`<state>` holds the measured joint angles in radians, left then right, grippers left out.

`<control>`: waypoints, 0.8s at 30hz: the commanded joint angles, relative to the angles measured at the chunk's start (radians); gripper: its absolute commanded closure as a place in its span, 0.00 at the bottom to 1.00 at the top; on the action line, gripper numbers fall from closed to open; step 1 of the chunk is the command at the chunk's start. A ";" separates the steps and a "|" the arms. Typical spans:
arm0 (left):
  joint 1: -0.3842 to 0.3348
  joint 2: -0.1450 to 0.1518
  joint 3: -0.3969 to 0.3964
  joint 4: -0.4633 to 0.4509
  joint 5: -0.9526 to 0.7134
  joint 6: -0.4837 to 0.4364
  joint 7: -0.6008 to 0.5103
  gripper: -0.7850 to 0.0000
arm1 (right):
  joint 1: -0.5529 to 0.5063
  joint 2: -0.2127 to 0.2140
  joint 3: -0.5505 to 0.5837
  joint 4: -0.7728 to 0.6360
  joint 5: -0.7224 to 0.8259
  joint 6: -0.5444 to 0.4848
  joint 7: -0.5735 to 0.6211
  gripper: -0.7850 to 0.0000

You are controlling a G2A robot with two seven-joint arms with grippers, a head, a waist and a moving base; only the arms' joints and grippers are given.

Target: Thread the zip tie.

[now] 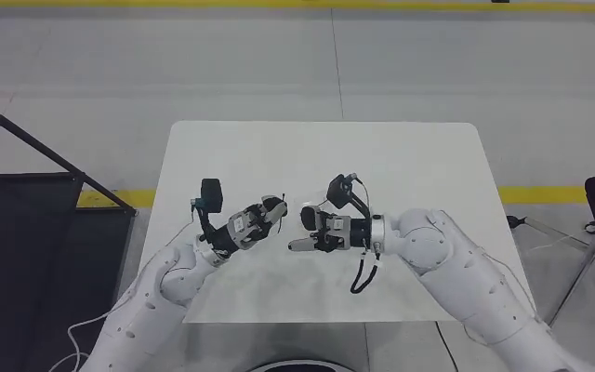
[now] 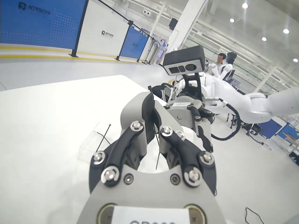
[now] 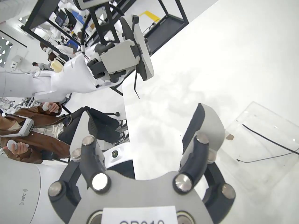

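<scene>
Risk here: my left claw is clamped on the zip tie mid-frame, my right claw sits apart, and that floppy strand could easily dodge my grab.

A thin black zip tie is pinched crosswise in the left gripper. A second zip tie lies in a clear tray.

We are looking at a white table carrying a clear tray, lying slightly toward twelve o'clock from its middle, with black zip ties resting inside.
</scene>
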<state>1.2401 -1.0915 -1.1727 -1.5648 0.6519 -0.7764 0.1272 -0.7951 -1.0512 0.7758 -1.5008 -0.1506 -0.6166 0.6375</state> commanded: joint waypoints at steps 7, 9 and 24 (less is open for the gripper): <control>-0.002 -0.004 0.004 0.008 0.005 0.012 0.029 1.00 | -0.004 0.000 0.005 0.004 -0.009 -0.003 -0.012 0.00; -0.002 -0.004 0.004 0.008 0.005 0.012 0.029 1.00 | -0.006 -0.001 0.005 0.003 -0.010 0.000 -0.016 0.00; 0.019 -0.016 0.008 -0.022 0.013 0.044 0.021 1.00 | 0.024 -0.041 -0.034 0.043 0.002 0.003 -0.025 0.48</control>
<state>1.2592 -1.1072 -1.1651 -1.5866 0.6625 -0.7321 0.1482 -0.7732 -1.0903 0.7422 -1.4614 -0.1509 -0.6113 0.6138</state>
